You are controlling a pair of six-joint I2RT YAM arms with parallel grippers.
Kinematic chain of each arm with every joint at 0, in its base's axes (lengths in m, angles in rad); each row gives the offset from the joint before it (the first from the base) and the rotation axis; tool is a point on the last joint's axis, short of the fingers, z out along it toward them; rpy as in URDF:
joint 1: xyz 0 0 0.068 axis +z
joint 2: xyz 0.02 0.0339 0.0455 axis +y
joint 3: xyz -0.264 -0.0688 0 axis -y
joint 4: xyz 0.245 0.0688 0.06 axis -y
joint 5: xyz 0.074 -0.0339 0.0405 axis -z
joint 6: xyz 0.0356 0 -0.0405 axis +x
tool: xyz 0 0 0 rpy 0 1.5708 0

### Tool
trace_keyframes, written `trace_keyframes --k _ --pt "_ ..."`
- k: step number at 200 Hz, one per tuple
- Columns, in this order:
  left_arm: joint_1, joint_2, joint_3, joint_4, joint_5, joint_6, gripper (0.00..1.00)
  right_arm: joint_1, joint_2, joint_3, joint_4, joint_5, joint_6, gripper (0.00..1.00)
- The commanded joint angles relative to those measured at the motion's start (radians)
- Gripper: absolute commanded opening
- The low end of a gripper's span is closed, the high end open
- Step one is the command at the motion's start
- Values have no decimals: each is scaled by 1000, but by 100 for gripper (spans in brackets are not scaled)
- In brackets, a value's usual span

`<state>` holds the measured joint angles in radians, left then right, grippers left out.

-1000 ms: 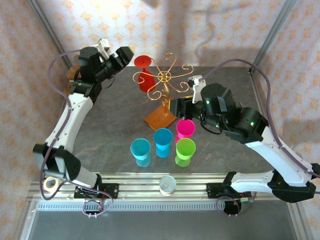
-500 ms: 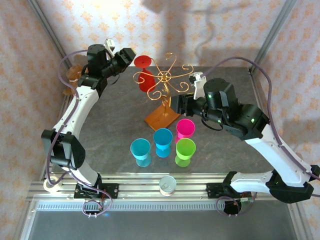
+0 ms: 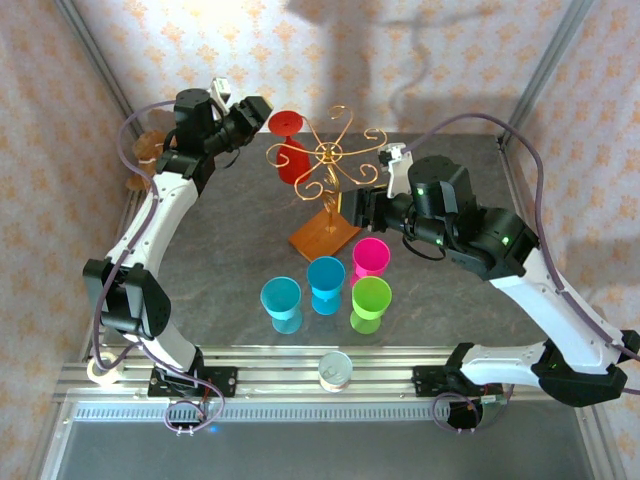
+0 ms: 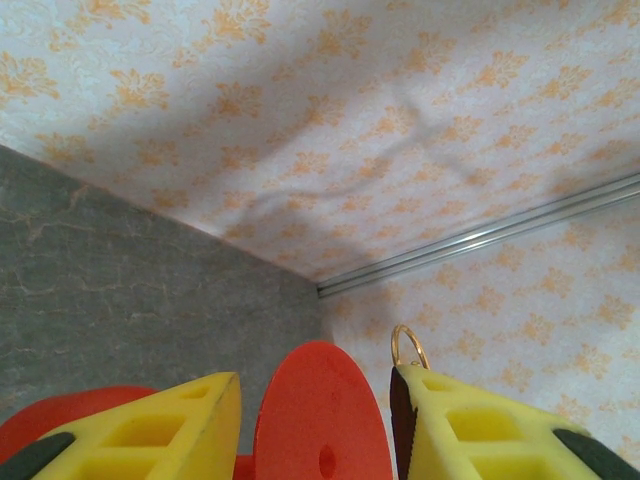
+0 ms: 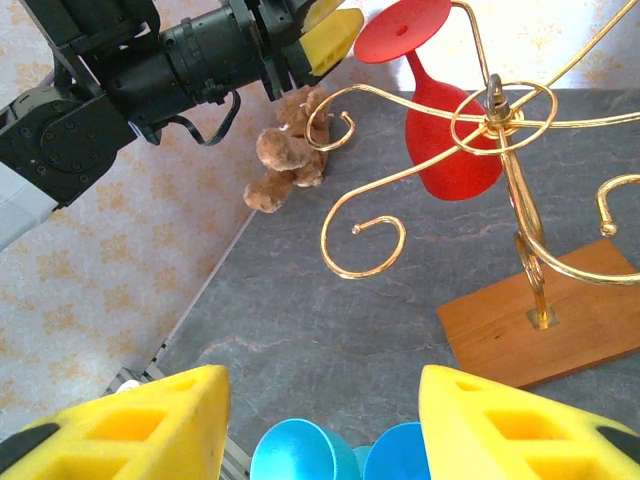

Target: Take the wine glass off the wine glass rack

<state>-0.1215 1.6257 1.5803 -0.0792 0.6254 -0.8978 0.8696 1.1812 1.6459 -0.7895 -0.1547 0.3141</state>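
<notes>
Red glass (image 3: 291, 160) hangs foot-up on the rack (image 3: 320, 238); left gripper (image 4: 318, 378), jaws apart, frames its foot without gripping. Right gripper (image 5: 322, 378) gapes empty. Next, I'd say: close, lift clear.

Enclosure: back wall (image 3: 430, 60) and side walls papered pale cream with a repeating orange floral motif. Aluminium frame posts (image 3: 548, 58) run up the rear corners, tilting outward in the top view. Left wrist view: a silver rail (image 4: 480, 238) crosses the wallpaper where two wall panels meet.

Work surface: table top (image 3: 220, 260) in dark grey with faint lighter veining, like stone. Near edge carries a slotted aluminium rail (image 3: 270, 372), with a ribbed strip (image 3: 300, 411) just in front of it.

Light: bright and even from above. Soft grey shadows (image 3: 330, 15) lie across the upper back wall.
</notes>
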Motion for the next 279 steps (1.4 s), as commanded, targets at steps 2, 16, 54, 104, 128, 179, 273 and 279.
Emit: trace_keyframes --k 2,16,54,104,128,179,273,279 --pt "7 3 -7 53 31 -23 42 -5 -6 -2 38 1 2 54" --pt "5 4 -5 50 31 -23 41 -6 -8 -3 39 5 4 54" --pt "-8 5 -3 37 33 -17 39 -5 -9 -9 41 7 8 54" --pt "-13 5 -11 18 17 2 39 -6 -22 -18 45 24 10 54" --pt "-21 6 -2 -3 17 16 38 -5 -27 -18 47 30 12 54" --pt "-30 5 -1 -35 10 36 37 -6 -22 -23 53 29 14 54" --pt "-28 0 -7 -36 -6 49 39 -6 -22 -21 55 23 13 54" --pt "-30 3 -6 -37 -3 46 39 -6 -21 -21 54 23 13 54"
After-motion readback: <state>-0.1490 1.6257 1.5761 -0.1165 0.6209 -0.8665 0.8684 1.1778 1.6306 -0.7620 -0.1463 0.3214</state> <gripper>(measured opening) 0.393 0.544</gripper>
